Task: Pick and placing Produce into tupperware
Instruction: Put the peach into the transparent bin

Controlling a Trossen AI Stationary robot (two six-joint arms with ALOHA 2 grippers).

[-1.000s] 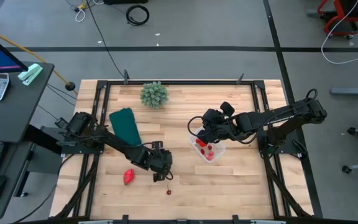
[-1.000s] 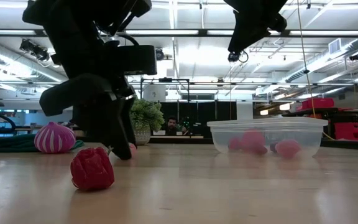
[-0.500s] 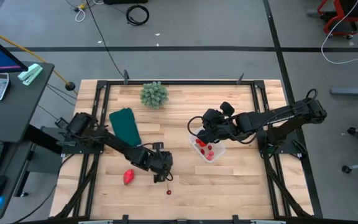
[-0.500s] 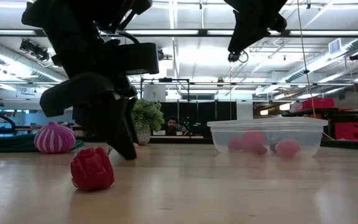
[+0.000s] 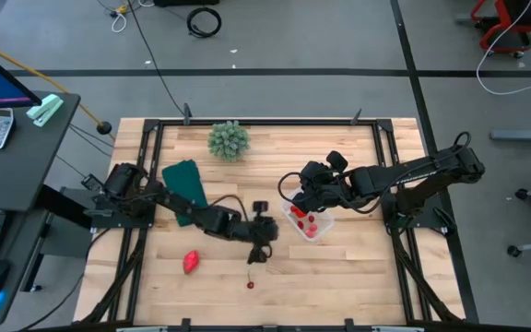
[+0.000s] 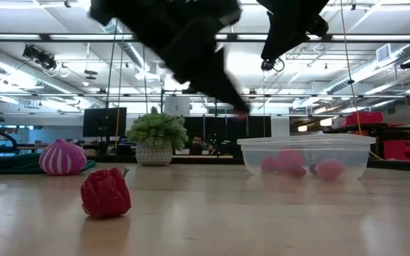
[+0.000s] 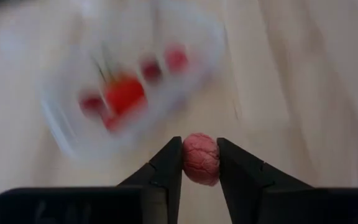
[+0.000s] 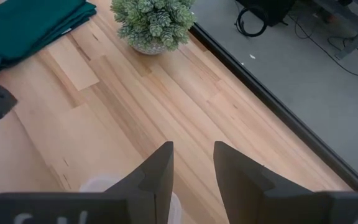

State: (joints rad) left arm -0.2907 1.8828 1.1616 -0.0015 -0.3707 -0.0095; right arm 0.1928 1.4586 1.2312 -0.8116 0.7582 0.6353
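My left gripper (image 7: 201, 163) is shut on a small pink berry (image 7: 201, 158), raised above the table just left of the tupperware (image 5: 307, 222). In the low view it is a dark blur (image 6: 239, 108). The clear tub stands on its base and holds several red and pink pieces (image 6: 290, 162). My right gripper (image 8: 193, 163) hovers open above the tub's far side with nothing between its fingers. A red strawberry (image 5: 190, 262) and a tiny red berry (image 5: 250, 284) lie on the table near the front. A purple-pink striped ball (image 6: 62, 156) rests by the green cloth. My left gripper pinches the pink berry (image 7: 201, 167) between its two fingertips, one finger on each side. The fingers slant down toward the tub, coming from the table's left. The berry is lifted clear of the table.
A folded dark green cloth (image 5: 184, 183) lies at the far left and a spiky green plant (image 5: 229, 140) stands at the far edge. Bare wood lies between the strawberry and the tub. A dark rail (image 8: 272, 106) frames the table.
My left gripper has risen from the table beside the strawberry and swung toward the right edge and the tub, tipping up from pointing steeply down. The pink berry that lay at its fingers has come up with it, clear of the table.
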